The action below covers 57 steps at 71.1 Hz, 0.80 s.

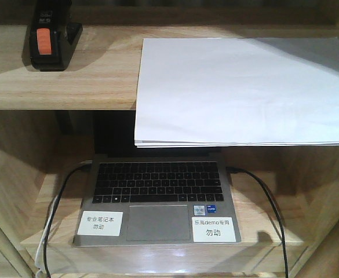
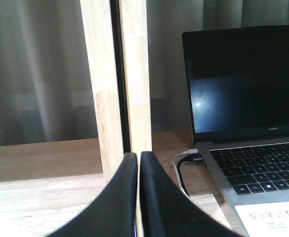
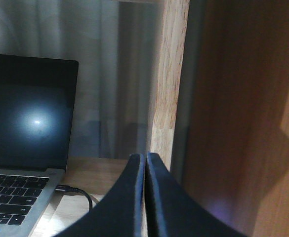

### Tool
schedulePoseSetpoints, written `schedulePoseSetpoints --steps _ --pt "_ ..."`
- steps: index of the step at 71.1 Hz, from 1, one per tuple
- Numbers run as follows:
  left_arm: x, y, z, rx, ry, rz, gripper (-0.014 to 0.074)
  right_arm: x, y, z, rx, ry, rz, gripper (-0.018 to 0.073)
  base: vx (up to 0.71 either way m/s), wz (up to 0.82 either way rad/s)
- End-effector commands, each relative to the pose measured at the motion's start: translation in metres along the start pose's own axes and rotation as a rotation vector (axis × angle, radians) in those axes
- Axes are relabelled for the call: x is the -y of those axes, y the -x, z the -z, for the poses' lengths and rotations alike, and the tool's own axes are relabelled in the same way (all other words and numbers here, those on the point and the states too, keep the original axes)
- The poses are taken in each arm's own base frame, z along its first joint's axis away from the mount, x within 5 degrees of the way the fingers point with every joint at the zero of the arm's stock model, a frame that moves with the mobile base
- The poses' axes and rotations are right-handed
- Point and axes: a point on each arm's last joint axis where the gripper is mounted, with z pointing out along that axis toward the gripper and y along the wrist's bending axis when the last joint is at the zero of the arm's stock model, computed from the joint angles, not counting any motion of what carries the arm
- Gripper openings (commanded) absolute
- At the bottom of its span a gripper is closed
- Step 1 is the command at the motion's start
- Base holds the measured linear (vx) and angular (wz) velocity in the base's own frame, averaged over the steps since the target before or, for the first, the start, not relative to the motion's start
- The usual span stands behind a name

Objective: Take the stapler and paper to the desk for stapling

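Observation:
The black stapler [image 1: 51, 36] with an orange patch stands on the upper shelf board at the far left in the front view. To its right lies the white paper [image 1: 244, 90], its front edge hanging over the shelf lip above the laptop. My left gripper [image 2: 138, 157] is shut with nothing in it, facing a wooden upright left of the laptop. My right gripper [image 3: 145, 158] is also shut and empty, in front of the shelf's right upright. Neither gripper shows in the front view. The desk is out of view.
An open grey laptop [image 1: 157, 200] with two white labels sits on the lower shelf board, black cables [image 1: 268, 202] running from both sides. Wooden uprights [image 2: 117, 84] and a brown side panel [image 3: 243, 118] close in the shelf. Grey curtain hangs behind.

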Motion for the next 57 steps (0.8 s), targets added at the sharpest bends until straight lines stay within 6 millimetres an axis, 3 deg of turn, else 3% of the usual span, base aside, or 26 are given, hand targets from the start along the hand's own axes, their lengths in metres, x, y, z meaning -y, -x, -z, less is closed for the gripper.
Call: schedulePoseSetpoints --steps 1,16,24,39,49,57 --pt "0.001 0.005 0.001 0.087 -0.008 0.016 -0.0006 0.000 0.005 0.001 0.074 -0.003 0.006 -0.0010 0.00 0.00" --pt "0.001 0.006 0.001 0.098 -0.008 0.016 -0.0006 0.000 0.005 0.001 0.074 -0.003 0.006 -0.0010 0.00 0.00" --pt "0.001 0.014 0.002 0.184 -0.010 0.017 -0.0006 0.000 0.005 0.001 0.074 -0.003 0.006 -0.0010 0.00 0.00" --pt "0.001 0.049 0.014 0.533 -0.016 0.017 -0.0006 0.000 0.005 0.001 0.074 -0.003 0.006 -0.0010 0.00 0.00" --pt "-0.001 0.081 0.027 0.611 -0.011 0.015 -0.0006 0.000 0.005 0.001 0.074 -0.003 0.006 -0.0010 0.00 0.00" --pt "-0.003 0.112 0.033 0.577 0.000 -0.016 -0.0006 0.000 0.005 0.001 0.074 -0.003 0.006 -0.0010 0.00 0.00"
